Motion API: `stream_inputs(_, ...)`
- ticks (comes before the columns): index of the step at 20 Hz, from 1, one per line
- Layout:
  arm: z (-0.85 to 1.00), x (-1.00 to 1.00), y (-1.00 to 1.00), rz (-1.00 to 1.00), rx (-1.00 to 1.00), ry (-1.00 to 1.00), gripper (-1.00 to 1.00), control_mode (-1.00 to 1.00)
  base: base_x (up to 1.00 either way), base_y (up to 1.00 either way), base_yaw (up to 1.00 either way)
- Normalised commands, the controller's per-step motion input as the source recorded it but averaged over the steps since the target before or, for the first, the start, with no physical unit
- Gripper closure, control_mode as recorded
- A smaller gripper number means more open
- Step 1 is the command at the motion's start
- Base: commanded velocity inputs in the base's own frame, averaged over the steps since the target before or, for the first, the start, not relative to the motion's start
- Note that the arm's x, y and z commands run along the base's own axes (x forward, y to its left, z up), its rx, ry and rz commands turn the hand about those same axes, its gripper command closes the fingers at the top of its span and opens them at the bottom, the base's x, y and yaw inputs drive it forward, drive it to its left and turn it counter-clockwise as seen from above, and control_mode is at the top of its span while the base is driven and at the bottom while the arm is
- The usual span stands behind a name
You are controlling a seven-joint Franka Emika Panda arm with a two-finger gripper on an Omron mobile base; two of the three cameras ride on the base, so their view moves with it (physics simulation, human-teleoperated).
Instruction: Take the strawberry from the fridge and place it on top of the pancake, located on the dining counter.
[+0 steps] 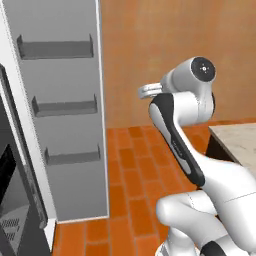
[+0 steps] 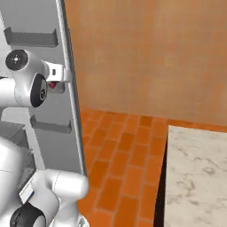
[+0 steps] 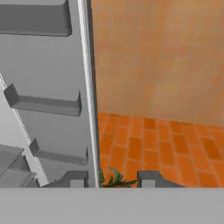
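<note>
- the strawberry (image 3: 114, 179) is pinched between the closed fingertips (image 3: 77, 179) of the gripper (image 3: 113, 180), leaves showing
- it is held beside the open fridge (image 3: 48, 87) door edge, above the tiled floor (image 3: 166, 144)
- the dining counter (image 2: 195, 177) lies well apart

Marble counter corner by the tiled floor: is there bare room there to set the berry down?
Yes. The beige marble counter top is bare across its visible corner, bordered by orange tiled floor. Crowded side: the open grey fridge door with shelves beside the hand holding the red strawberry.

The white arm rises from the lower right of the left base view, elbow bent, its gripper (image 3: 113, 180) at mid-frame, fingers (image 3: 148, 178) closed on the strawberry (image 2: 52, 84).
</note>
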Motion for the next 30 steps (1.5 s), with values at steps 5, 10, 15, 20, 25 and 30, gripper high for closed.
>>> stream_inputs(5, 0.0, 0.0, 0.0, 0.0, 0.0, 0.0, 1.0, 1.0, 0.18, -0.2, -0.81)
stream_inputs(10, 0.0, 0.0, 0.0, 0.0, 0.0, 0.0, 1.0, 1.0, 0.83, -0.07, -0.46)
stream_inputs(15, 0.0, 0.0, 0.0, 0.0, 0.0, 0.0, 1.0, 1.0, 1.0, 0.11, -0.09)
stream_inputs(20, 0.0, 0.0, 0.0, 0.0, 0.0, 0.0, 1.0, 1.0, 1.0, -0.26, 0.25)
stream_inputs(25, 0.0, 0.0, 0.0, 0.0, 0.0, 0.0, 1.0, 1.0, 1.0, -0.09, 0.24)
stream_inputs(30, 0.0, 0.0, 0.0, 0.0, 0.0, 0.0, 1.0, 1.0, 1.0, 0.0, 0.13)
